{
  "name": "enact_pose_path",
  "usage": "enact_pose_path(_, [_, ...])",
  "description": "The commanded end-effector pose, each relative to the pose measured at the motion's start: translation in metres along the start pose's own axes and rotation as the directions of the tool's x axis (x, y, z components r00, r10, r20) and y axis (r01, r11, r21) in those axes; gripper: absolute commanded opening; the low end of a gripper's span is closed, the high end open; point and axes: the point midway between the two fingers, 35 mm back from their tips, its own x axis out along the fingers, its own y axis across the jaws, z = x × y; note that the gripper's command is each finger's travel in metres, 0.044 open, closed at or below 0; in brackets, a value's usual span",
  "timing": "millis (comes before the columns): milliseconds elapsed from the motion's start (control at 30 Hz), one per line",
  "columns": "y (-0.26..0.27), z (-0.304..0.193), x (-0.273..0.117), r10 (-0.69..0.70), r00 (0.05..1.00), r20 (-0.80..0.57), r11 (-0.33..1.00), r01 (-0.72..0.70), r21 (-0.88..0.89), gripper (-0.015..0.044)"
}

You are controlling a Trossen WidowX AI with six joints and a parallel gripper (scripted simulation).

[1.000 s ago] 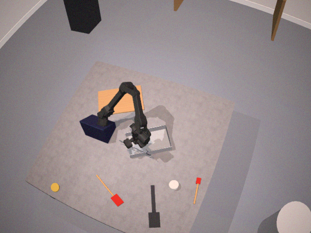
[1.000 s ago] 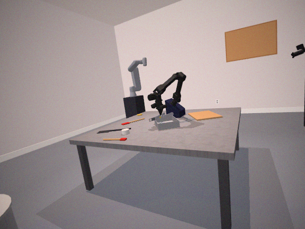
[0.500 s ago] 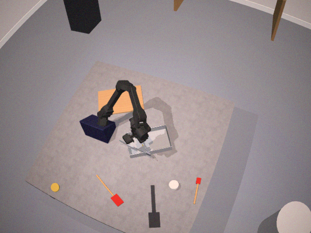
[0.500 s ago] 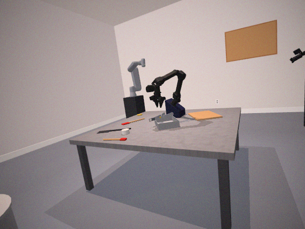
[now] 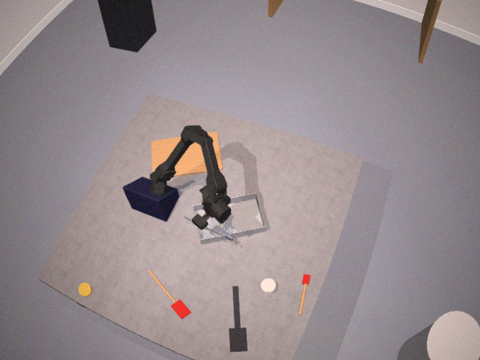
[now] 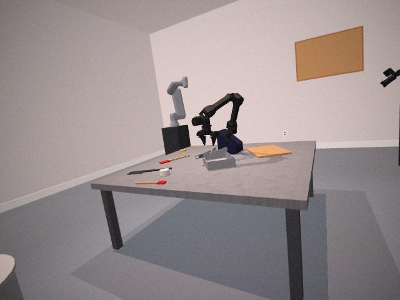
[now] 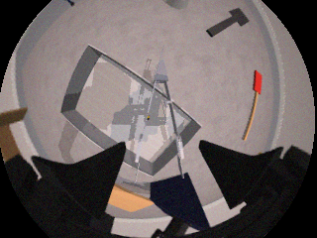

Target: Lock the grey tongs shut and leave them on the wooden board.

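Observation:
The grey tongs (image 5: pixel 230 236) (image 6: pixel 198 157) (image 7: pixel 160 77) lie open across one end of the grey roasting tin (image 5: pixel 261 211) (image 6: pixel 222 165) (image 7: pixel 76 84). Their hinge end sticks out past one long wall, and their two arms spread towards the robot's base. A small yellow spot shows on or beside one arm. My gripper (image 6: pixel 208 144) (image 7: pixel 163 145) is open and empty, pointing down above the tongs and the tin. In the wrist view the arms run between and ahead of the fingers. The wooden board (image 5: pixel 164 154) (image 6: pixel 269 150) (image 7: pixel 130 199) lies flat with nothing on it.
The navy base (image 5: pixel 145 197) (image 6: pixel 229 142) (image 7: pixel 178 198) stands near the tin and the board. Two red-headed spatulas (image 5: pixel 181 308) (image 5: pixel 306 279), a dark spatula (image 5: pixel 238 339) (image 6: pixel 135 172), a white disc (image 5: pixel 268 284) (image 6: pixel 164 172) and a yellow disc (image 5: pixel 85 289) lie farther out.

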Motion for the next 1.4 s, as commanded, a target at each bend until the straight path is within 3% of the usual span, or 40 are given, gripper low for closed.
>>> enact_pose_path(0, [0.000,0.000,0.000,0.004,1.000,0.004,1.000,-0.004,-0.007,0.0440])
enact_pose_path(1367, [0.000,0.004,0.065,0.003,1.000,0.005,1.000,-0.003,-0.007,0.0440])
